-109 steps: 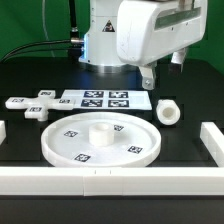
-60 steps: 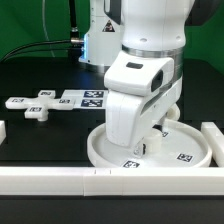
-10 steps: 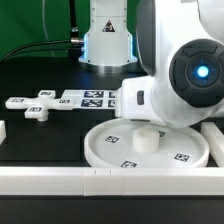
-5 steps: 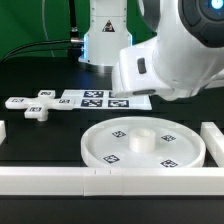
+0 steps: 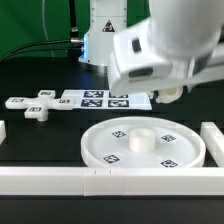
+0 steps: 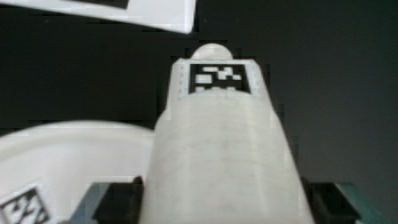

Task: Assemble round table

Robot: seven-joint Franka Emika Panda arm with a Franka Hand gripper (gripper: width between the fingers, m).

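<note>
The round disc (image 5: 143, 146) with its central hub (image 5: 141, 139) lies flat in the front corner at the exterior view's right, against the border blocks. The cross-shaped foot (image 5: 35, 105) lies at the exterior view's left. My gripper (image 6: 222, 200) is shut on the short cylindrical leg (image 6: 217, 130). Its dark fingers (image 6: 107, 200) press both sides, and the leg's tag faces the wrist camera. In the exterior view the arm hides the gripper, and a white end of the leg (image 5: 170, 93) shows below it, behind the disc. Part of the disc's rim (image 6: 63, 165) shows in the wrist view.
The marker board (image 5: 100, 99) lies behind the disc and also shows in the wrist view (image 6: 125, 10). White border blocks run along the front edge (image 5: 60, 180) and at the right side (image 5: 213, 140). The robot base (image 5: 105, 40) stands at the back.
The arm has come down a little behind the disc. Earlier the disc slid into the right corner. The leg has left its spot on the table.
</note>
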